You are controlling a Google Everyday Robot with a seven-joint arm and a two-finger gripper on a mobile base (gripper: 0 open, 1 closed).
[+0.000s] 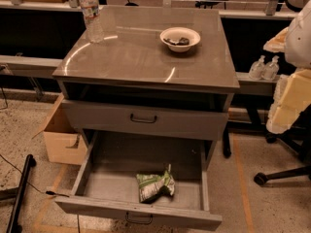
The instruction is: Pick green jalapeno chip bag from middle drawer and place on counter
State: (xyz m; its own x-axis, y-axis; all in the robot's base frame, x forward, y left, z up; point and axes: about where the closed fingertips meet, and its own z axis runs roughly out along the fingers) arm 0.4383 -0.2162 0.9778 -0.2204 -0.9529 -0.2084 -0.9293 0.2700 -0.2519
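Note:
The green jalapeno chip bag [154, 185], crumpled green and white, lies on the floor of the middle drawer [102, 181], near its front and right of centre. The drawer, the cabinet's lowest, is pulled fully open, and its dark bar handle shows on the front panel. The counter [141, 59] is the glossy grey-brown top above it. My gripper is in view. Bulky white and yellowish shapes [294, 81] show at the right edge, and they are my gripper and arm.
A white bowl [180, 39] with dark bits and a water bottle [91, 16] stand on the counter. The like grey drawer above [143, 118] is shut. A cardboard box [60, 140] sits left of the cabinet, and a chair base [282, 174] to the right.

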